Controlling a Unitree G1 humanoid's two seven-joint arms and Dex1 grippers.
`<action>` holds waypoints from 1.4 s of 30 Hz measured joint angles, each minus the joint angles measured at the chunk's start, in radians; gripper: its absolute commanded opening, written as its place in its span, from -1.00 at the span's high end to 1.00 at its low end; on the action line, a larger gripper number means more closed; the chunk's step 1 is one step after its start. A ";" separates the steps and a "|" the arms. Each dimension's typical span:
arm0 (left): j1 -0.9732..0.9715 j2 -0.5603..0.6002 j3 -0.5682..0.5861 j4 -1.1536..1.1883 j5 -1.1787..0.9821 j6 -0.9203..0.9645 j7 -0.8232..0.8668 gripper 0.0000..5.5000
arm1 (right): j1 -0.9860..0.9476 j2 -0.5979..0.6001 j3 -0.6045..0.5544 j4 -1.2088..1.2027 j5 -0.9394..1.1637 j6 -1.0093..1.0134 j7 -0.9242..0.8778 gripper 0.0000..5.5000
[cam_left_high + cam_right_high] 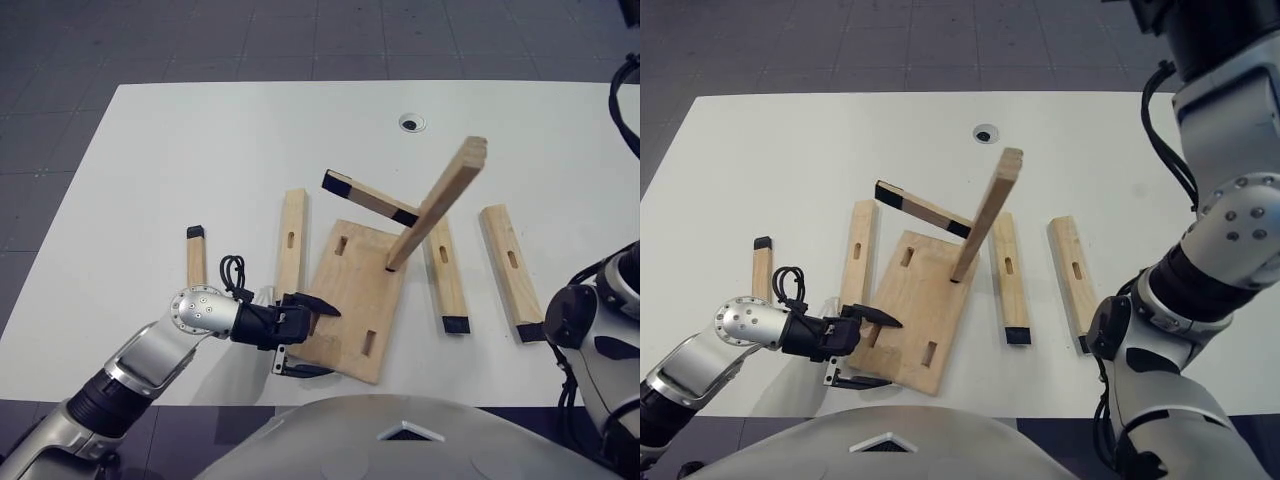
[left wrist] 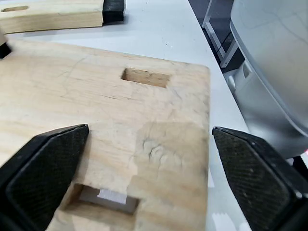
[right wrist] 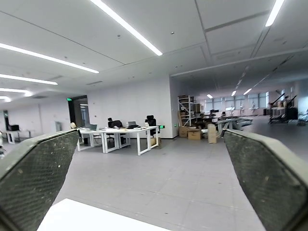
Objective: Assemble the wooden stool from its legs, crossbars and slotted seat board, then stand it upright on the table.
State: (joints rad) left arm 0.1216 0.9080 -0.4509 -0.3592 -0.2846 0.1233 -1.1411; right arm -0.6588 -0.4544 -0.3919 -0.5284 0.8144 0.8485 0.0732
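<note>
The seat board (image 1: 350,290) is lying flat on the worktop (image 1: 200,150) with one leg (image 1: 440,205) standing tilted in a slot. The loose legs (image 1: 512,272) are lying alongside, so most assembly is pending. The left pincer (image 1: 328,342) is straddling the board's near corner, spread; the right pincer (image 3: 151,134) is also spread.

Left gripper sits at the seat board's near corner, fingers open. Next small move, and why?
Probably close the left gripper on the seat board to steady it: its fingers stand open either side of the near corner, and the leg standing in a slot leans.
</note>
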 measured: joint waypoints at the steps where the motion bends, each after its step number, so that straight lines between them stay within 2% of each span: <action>1: -0.001 0.009 0.009 0.003 -0.004 0.000 -0.009 -0.72 | 0.029 -0.018 0.000 -0.026 -0.015 0.000 -0.002 -0.99; 7: 0.039 -0.006 0.100 -0.023 -0.054 0.100 0.071 -0.72 | 0.253 -0.075 -0.027 -0.187 -0.058 0.011 -0.025 -0.99; 11: 0.073 -0.038 0.121 -0.078 -0.062 0.166 0.140 -0.72 | 0.288 -0.075 -0.057 -0.200 -0.061 0.003 -0.036 -0.99; 19: 0.163 -0.082 0.038 -0.197 -0.016 0.195 0.210 -0.72 | 0.284 -0.071 -0.065 -0.201 -0.023 -0.016 -0.061 -0.99; 24: 0.180 -0.109 0.024 -0.221 -0.017 0.226 0.245 -0.72 | 0.287 -0.074 -0.071 -0.207 -0.013 -0.017 -0.068 -0.99; 28: 0.201 -0.129 0.035 -0.263 -0.030 0.268 0.284 -0.72 | 0.411 -0.123 -0.102 -0.233 -0.066 -0.018 -0.050 -0.99; 30: 0.231 -0.138 0.080 -0.313 -0.081 0.290 0.305 -0.72 | 0.521 -0.146 -0.120 -0.251 -0.105 -0.016 -0.030 -0.99; 34: 0.252 -0.165 0.243 -0.468 -0.206 0.307 0.378 -0.72 | 0.748 -0.148 -0.183 -0.280 -0.144 -0.006 0.016 -0.99; 39: 0.349 -0.123 0.408 -0.542 -0.253 0.312 0.389 -0.72 | 1.049 -0.131 -0.191 -0.333 -0.184 0.007 0.089 -0.99; 42: 0.416 -0.100 0.479 -0.544 -0.240 0.310 0.381 -0.72 | 1.113 -0.130 -0.203 -0.356 -0.185 0.014 0.112 -0.99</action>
State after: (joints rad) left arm 0.5380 0.8076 0.0281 -0.9030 -0.5248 0.4336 -0.7600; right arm 0.4539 -0.5847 -0.5945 -0.8849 0.6296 0.8621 0.1853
